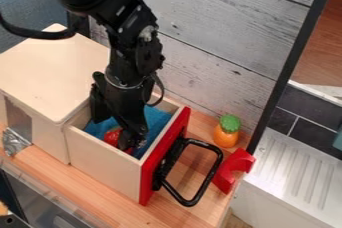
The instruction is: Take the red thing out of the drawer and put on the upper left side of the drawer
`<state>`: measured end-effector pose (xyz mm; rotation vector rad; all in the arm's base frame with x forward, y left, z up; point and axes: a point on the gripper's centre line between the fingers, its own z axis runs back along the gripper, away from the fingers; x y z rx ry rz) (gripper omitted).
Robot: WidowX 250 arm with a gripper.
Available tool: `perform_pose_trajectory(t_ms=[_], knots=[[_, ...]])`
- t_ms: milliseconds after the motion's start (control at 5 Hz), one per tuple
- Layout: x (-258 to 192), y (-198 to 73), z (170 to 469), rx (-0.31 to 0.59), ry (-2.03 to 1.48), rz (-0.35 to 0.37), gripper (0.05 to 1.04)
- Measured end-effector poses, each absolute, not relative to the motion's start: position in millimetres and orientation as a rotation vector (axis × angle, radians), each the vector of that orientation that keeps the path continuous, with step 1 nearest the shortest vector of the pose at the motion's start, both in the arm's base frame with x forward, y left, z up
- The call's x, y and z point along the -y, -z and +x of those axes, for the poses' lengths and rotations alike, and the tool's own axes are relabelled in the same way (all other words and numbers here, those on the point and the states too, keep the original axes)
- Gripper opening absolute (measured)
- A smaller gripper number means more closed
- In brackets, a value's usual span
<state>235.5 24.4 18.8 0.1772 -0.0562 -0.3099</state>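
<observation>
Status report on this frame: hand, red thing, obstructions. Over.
Black robot hand down in open, red-fronted wooden drawer. Small red object inside on blue cloth, partly hidden by hand; grip unconfirmed. Drawer walls surround it, possible snag on lift-out.

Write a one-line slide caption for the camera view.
Pincer inside an open red-fronted drawer, beside a red thing on blue cloth.

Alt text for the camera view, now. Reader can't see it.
A black robot end effector hangs inside an open wooden drawer with a red front, over blue cloth and beside a red object. At image right, an orange toy with a green top and a red arched block sit on the counter.
</observation>
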Motion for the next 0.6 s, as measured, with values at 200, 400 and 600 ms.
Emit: perform_pose_trajectory(t_ms=[200, 400, 600], knots=[[-25.0, -14.2, 235.8, 0.045, 0.304, 0.179, 0.999], [-27.5, -8.4, 236.6, 0.031, 0.289, 0.177, 0.999], [-31.7, -8.3, 237.4, 0.040, 0.260, 0.175, 0.961]])
